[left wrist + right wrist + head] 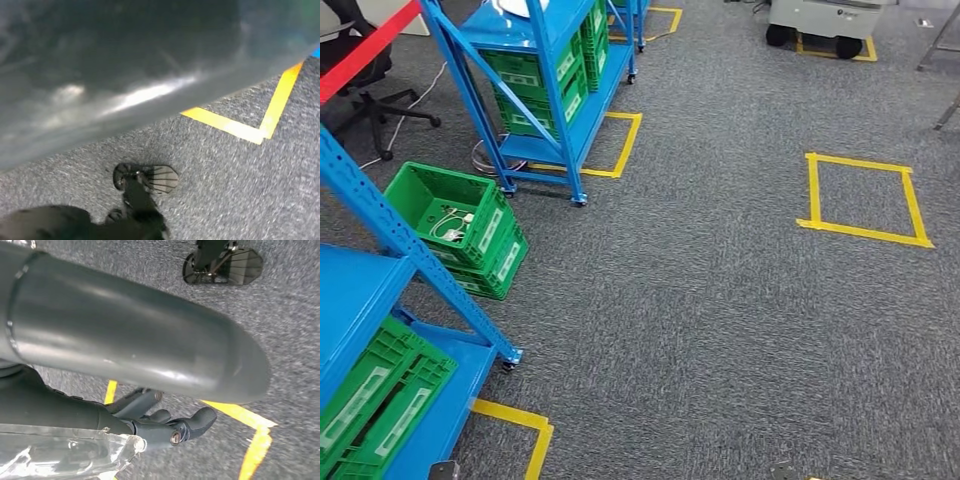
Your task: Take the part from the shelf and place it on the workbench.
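Blue shelf (pixel 365 300) at lower left of head view, green crates (pixel 376 395) on it; part not identifiable. Right hand (pixel 162 425) looks empty, fingers loosely extended; left hand unclear. Step: approach. Next: face shelf, reach.

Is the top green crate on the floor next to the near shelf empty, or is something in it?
Not empty. The top green crate holds a few small whitish items with thin cords on its bottom; what they are cannot be told.

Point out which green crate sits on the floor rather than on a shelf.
The green crate topping the floor stack beside the near blue rack; it is open with white cables inside. The others sit on rack shelves.
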Robot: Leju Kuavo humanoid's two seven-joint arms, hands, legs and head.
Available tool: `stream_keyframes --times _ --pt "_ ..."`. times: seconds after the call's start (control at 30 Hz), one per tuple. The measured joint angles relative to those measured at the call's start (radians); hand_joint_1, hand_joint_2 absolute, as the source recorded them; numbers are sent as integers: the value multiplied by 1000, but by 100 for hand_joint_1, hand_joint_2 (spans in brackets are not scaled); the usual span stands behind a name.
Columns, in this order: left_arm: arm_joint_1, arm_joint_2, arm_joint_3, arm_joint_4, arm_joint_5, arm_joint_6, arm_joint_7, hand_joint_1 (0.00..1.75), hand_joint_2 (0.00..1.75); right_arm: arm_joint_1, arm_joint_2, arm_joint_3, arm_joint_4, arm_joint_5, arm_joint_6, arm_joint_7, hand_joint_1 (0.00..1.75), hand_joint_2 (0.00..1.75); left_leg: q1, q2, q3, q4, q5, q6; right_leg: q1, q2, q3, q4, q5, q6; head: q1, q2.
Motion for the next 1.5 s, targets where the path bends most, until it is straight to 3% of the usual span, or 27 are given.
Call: stream_keyframes --times 0.03,0.1,0.13,0.2,0.23,0.3,0.33,0.4,0.47,0.53,0.6,0.63,0.7,0.77,0.83,0.87,0.93,0.97,1.03,1.07,1.13,1.2,1.27,1.33,1.37,1.43,1.5 --pt "-2 -1 0 -1 -2 0 0 0 0 0 0 0 0 0 0 0 0 0 -2 12 10 -22 3 6 4 -11 3 1 -3 5 1 0" --pt "-1 -1 2 -2 -5 -1 0 0 0 -2 0 0 0 1 0 1 0 0 -4 -14 7 -27 3 21 4 -33 9 -1 -7 16 4 0" --pt "0 -1 3 -2 -5 -1 0 0 0 -3 0 0 0 1 0 1 0 0 -3 -26 7 -28 4 27 2 -23 9 4 -14 21 5 0" --pt "0 -2 6 -3 -6 -1 0 0 0 -3 0 0 0 2 0 0 0 0 2 -52 8 -31 8 40 -3 30 -18 67 -56 31 9 0" --pt "-2 -3 7 -3 -7 -1 0 0 0 -1 0 0 0 2 0 0 0 0 3 -65 7 -31 9 44 -4 63 -47 132 -90 33 13 0" --pt "-4 -4 9 -4 -7 -1 0 0 0 3 0 0 0 2 0 0 0 0 2 -96 5 -30 9 48 -4 91 -110 262 -141 33 16 0" --pt "-3 -4 10 -4 -7 -1 0 0 0 4 0 0 1 2 1 1 0 0 1 -112 5 -30 10 49 -4 95 -128 291 -142 32 17 0" --pt "-1 -5 13 -4 -7 -1 0 0 0 4 -1 0 1 1 1 1 0 0 1 -142 7 -29 11 48 -6 104 -105 228 -87 29 17 0" --pt "-1 -5 14 -4 -7 -1 0 0 0 3 -2 0 2 1 1 1 0 0 1 -171 6 -27 12 42 -13 153 -44 89 -24 28 17 0" --pt "-2 -5 15 -5 -7 -1 0 0 0 2 -2 1 3 1 1 1 0 0 2 -195 -1 -25 16 29 -19 196 -11 19 -7 27 16 0" --pt "1 -5 17 -5 -7 -1 0 0 0 1 -2 1 4 1 1 1 0 0 6 -218 -10 -28 25 14 -17 186 -7 15 -6 19 16 0" --pt "3 -5 18 -5 -7 -1 0 0 0 1 -3 0 4 1 1 1 0 0 7 -212 -13 -27 24 8 -16 173 -6 13 -3 14 16 0" --pt "3 -5 20 -6 -8 -1 0 0 0 1 -4 0 4 1 0 0 0 0 4 -160 -39 21 -8 0 -15 145 -4 5 2 0 10 0" --pt "-1 -5 20 -6 -9 -1 0 0 0 4 -5 0 4 1 0 0 0 0 3 -104 -99 148 -75 -6 -11 111 -4 3 2 -9 3 0" --pt "-3 -5 21 -6 -10 -1 0 0 0 6 -6 0 4 1 0 0 0 0 4 -93 -148 256 -111 -9 -9 78 -4 3 -1 -13 3 0" --pt "-2 -5 21 -6 -10 -1 0 0 0 5 -6 0 4 1 0 0 0 0 4 -91 -148 260 -101 -9 -9 63 -3 3 -2 -13 3 0" --pt "-1 -5 21 -6 -11 -1 0 0 0 2 -6 0 4 1 0 0 0 0 4 -71 -92 160 -39 -7 -9 38 2 3 -5 -10 3 0" --pt "-2 -5 21 -7 -11 -2 -1 0 0 1 -6 0 4 1 0 0 0 0 2 -45 -54 88 -10 -6 -6 27 5 4 -9 -6 2 0" --pt "-6 -4 21 -8 -12 -2 -1 0 0 1 -6 0 4 1 0 0 0 0 -4 -10 -6 -5 13 5 0 5 9 7 -17 5 2 0" --pt "-7 -4 21 -8 -12 -2 -2 0 0 0 -6 0 4 1 0 -1 0 0 -7 -8 -1 -19 11 11 3 -6 11 7 -20 10 3 0" --pt "-4 -4 22 -8 -15 -2 -5 0 0 -3 -6 0 4 2 0 -1 0 0 -6 -32 -2 -24 11 25 2 -18 17 5 -25 20 4 0" --pt "-2 -4 22 -8 -18 0 -9 0 0 -5 -7 0 4 3 -1 -3 0 0 -1 -54 -1 -29 15 38 -2 20 3 45 -54 31 9 0" --pt "-5 -5 23 -8 -20 0 -11 0 0 -2 -8 0 4 3 -1 -3 0 0 2 -79 -2 -29 17 47 -5 75 -55 166 -113 36 18 0" --pt "-6 -5 23 -8 -21 0 -12 0 0 1 -8 0 5 4 -1 -3 0 0 1 -107 -3 -29 17 49 -5 92 -119 280 -148 38 21 0" --pt "-5 -5 23 -8 -22 0 -13 0 0 1 -8 0 6 4 -1 -3 0 0 1 -121 -2 -28 17 49 -6 95 -131 291 -137 37 21 0" --pt "-4 -5 23 -8 -23 0 -13 0 0 1 -9 0 7 6 -1 -3 0 0 2 -151 1 -28 17 47 -7 106 -100 199 -64 34 21 0" --pt "-6 -5 24 -8 -26 0 -13 0 0 1 -10 0 7 7 -1 -3 0 0 2 -177 -1 -25 17 40 -15 162 -45 72 -8 31 21 0"
